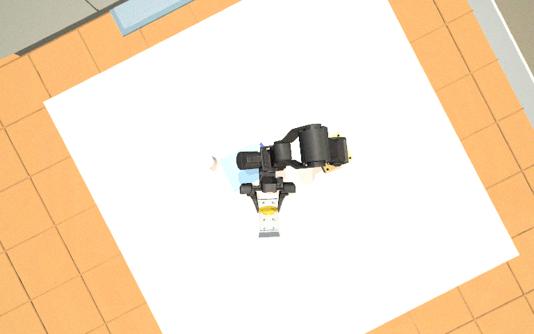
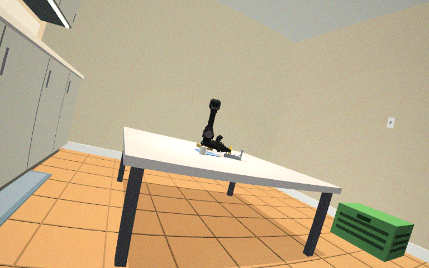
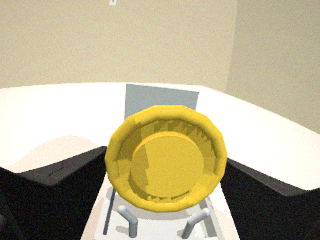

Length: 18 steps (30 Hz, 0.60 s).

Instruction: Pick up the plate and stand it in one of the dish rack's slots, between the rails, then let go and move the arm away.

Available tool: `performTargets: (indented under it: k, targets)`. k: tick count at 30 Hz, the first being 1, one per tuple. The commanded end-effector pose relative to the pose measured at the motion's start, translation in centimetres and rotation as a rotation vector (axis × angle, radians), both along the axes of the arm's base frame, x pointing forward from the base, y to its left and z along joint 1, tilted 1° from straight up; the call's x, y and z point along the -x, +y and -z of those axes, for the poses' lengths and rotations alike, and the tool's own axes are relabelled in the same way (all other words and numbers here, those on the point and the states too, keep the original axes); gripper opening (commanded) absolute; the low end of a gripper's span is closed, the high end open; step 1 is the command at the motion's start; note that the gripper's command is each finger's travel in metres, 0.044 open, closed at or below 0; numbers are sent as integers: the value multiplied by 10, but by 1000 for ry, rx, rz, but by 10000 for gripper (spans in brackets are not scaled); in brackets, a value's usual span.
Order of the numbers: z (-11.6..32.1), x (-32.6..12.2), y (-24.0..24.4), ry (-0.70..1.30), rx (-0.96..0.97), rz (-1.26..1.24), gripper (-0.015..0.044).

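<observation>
The yellow plate point(image 1: 268, 209) point(image 2: 230, 148) point(image 3: 167, 162) stands upright, its round face toward the wrist camera. My gripper point(image 1: 268, 211) point(image 3: 166, 160) is shut on the plate, one finger at each side of its rim. The grey dish rack point(image 1: 268, 234) point(image 2: 242, 154) point(image 3: 160, 98) is under the plate, with its tall end wall beyond it. In the exterior view the plate's lower edge is down at the level of the rack's pegs. Two pegs show on the near side of the plate in the wrist view. Whether the lower rim touches the rack is hidden.
A light blue mat point(image 1: 229, 164) point(image 2: 213, 154) lies beside the rack, partly under the arm. A small white cup point(image 1: 213, 163) point(image 2: 203, 150) stands at the mat's far side from the arm's base. The arm's gold base plate point(image 1: 327, 168) is to the right in the top view.
</observation>
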<state>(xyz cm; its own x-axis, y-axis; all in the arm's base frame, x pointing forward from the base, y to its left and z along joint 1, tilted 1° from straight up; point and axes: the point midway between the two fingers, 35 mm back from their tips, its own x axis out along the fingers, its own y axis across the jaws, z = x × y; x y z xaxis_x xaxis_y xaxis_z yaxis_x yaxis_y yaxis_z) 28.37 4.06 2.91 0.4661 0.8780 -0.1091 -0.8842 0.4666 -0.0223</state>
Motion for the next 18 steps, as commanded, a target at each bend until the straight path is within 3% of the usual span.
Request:
performTargets:
  k: [1,8,18]
  targets:
    - [0,0,0,0,0,0,210]
    - [0,0,0,0,0,0,394]
    - [-6,-2,-1,-1,0,-1,400]
